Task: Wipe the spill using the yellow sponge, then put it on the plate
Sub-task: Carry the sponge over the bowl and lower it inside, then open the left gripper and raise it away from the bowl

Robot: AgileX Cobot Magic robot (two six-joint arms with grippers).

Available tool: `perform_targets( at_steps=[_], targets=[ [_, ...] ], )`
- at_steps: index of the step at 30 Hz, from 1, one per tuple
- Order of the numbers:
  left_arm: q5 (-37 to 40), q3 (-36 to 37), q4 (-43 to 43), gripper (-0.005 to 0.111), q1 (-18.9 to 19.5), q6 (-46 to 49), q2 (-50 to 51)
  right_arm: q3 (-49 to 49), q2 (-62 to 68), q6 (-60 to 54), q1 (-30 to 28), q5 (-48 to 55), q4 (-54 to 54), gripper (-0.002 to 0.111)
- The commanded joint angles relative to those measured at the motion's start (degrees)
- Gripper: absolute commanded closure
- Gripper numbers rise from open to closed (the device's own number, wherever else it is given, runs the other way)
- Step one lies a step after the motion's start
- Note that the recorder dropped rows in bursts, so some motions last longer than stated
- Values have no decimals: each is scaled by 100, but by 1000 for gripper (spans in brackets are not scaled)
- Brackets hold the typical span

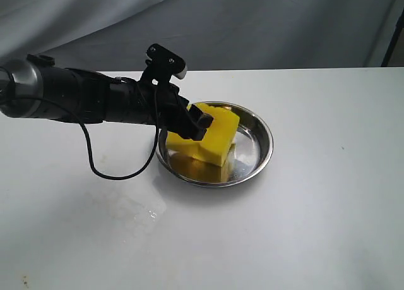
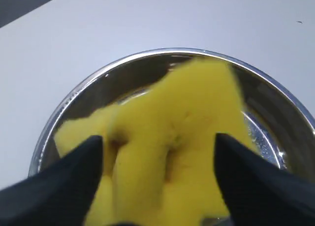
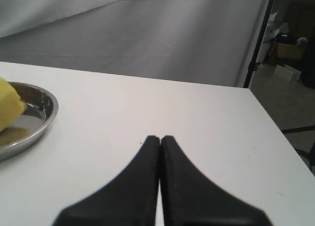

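Observation:
The yellow sponge (image 1: 211, 135) lies tilted inside the steel plate (image 1: 260, 145), one end raised toward the rim. My left gripper (image 1: 194, 122) hangs over the plate's left side. In the left wrist view its black fingers (image 2: 78, 172) stand wide apart on either side of the sponge (image 2: 172, 137), which shows two pinch dents; the gripper (image 2: 157, 142) is open. The plate's rim (image 2: 147, 54) rings the sponge. No amber puddle shows; only a faint wet trace (image 1: 150, 213) marks the table. My right gripper (image 3: 160, 137) is shut over bare table, away from the plate (image 3: 42, 118).
A black cable (image 1: 101, 170) loops down from the left arm onto the white table (image 1: 315, 227). The table's far edge meets a grey backdrop (image 1: 252, 24). In the right wrist view the table's corner (image 3: 248, 90) and a dark stand (image 3: 258, 39) show.

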Motion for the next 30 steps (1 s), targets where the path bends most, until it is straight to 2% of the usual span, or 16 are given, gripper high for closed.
perform_targets(
  at_steps=[1, 7, 11, 16, 22, 30],
  targets=[
    [37, -39, -57, 19, -24, -58, -14, 17, 20, 12, 15, -44, 42, 108],
    [27, -39, -57, 19, -24, -58, -354, 17, 20, 12, 15, -44, 42, 108],
    [-290, -20, -57, 22, -24, -82, -890, 17, 20, 12, 15, -44, 42, 108],
    [-974, 247, -57, 52, -24, -64, -1785, 17, 20, 12, 15, -44, 42, 108],
    [-1467, 982, -57, 105, -24, 1, -3055, 17, 20, 12, 15, -44, 42, 108],
    [-2147, 2233, -57, 107, -24, -85, -4735, 17, 20, 12, 15, -44, 42, 108]
  ],
)
